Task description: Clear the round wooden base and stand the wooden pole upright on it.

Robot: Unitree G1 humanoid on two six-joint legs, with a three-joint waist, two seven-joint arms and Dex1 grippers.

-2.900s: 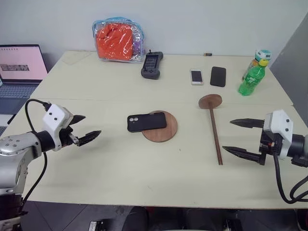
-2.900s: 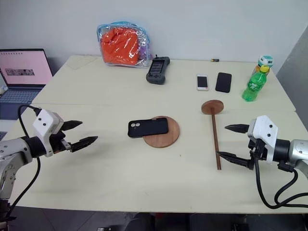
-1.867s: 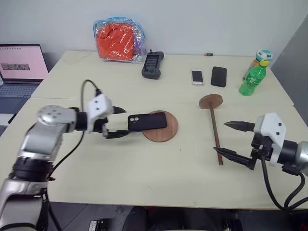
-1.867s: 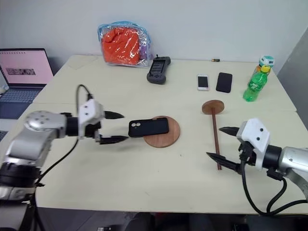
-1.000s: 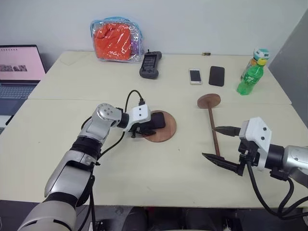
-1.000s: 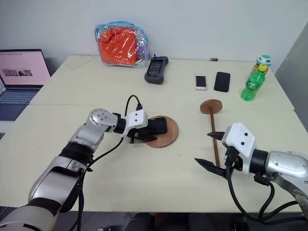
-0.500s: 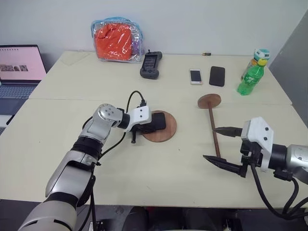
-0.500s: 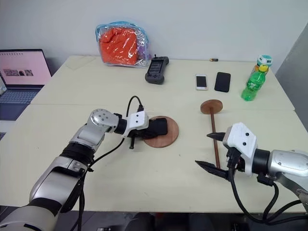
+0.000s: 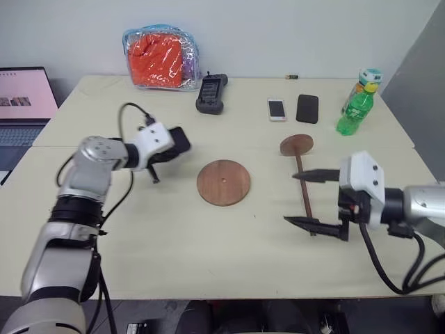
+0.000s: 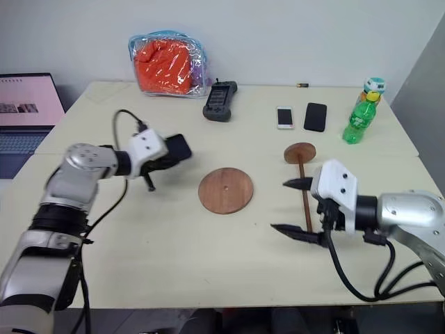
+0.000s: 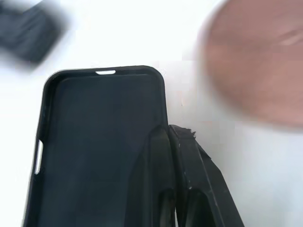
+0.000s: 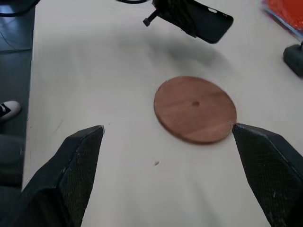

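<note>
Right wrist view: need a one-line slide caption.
Open right gripper faces the cleared round wooden base while the left gripper holds the black phone case above the table.

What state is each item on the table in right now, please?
Round wooden base: flat, cleared.
Wooden pole: lying flat.
Black phone case: lifted, gripped by left pincer.
Right pincer: open, held above the table.
Green bottle: upright, capped.
Laptop: open, lit.

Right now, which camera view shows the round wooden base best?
The right wrist view: the round wooden base lies whole, bare, centre hole visible. The eye views show it farther off; the left wrist view catches a blurred part.
</note>
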